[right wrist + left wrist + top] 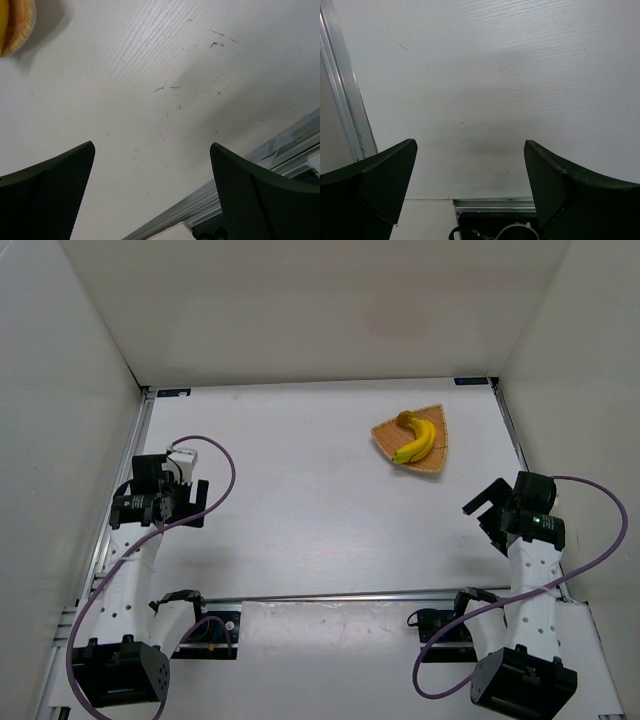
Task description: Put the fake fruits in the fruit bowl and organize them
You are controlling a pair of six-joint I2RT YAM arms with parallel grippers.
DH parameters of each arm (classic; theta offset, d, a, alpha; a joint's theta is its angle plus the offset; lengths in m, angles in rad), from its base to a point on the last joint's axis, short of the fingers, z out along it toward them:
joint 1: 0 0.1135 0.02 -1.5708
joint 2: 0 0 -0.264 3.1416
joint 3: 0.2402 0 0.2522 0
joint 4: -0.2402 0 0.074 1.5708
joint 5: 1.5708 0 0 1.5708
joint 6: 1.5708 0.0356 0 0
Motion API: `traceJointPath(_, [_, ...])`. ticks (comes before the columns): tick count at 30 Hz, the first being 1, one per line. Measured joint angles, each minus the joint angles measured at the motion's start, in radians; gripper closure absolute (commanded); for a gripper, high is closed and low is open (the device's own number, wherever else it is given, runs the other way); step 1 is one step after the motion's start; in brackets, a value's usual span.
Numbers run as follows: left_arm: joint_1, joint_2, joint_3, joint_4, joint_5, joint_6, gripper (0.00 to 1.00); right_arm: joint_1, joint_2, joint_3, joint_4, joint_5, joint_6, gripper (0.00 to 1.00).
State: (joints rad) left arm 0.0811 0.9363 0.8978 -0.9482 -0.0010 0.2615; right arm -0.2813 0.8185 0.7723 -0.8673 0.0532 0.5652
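The white table (300, 490) is closed in by plain white walls on three sides, and I see nothing loose on it outside the bowl.

I begin from my right gripper (487, 502). Its jaws stand wide apart, and in its wrist view only bare table shows between them (152, 150), so it has hold of nothing. From this gripper, in the top view, the wicker fruit bowl (441, 421) lies at about 10 to 11 o'clock, near but apart. The right wrist camera catches just the bowl's edge (21, 25) in its 10 o'clock corner.

The yellow banana (416, 439) lies inside the bowl. Its long axis runs roughly from 1 o'clock to 7 o'clock, with the curve bulging toward 3 o'clock.

The left gripper (160, 502) is also spread open and empty (470, 150). For it the bowl is between 2 and 3 o'clock, well apart across the table.

My judgement is that the placing is done. If the banana needs straightening, the right arm is the nearer one, reaching toward 10 to 11 o'clock and closing across the banana's short side.
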Motion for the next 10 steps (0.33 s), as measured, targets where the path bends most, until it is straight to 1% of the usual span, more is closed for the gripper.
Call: traceJointPath(10, [0.0, -0.009, -0.002, -0.001, 0.0, 0.0, 0.0, 0.0, -0.008, 0.0, -0.007, 0.008, -0.007, 0.0])
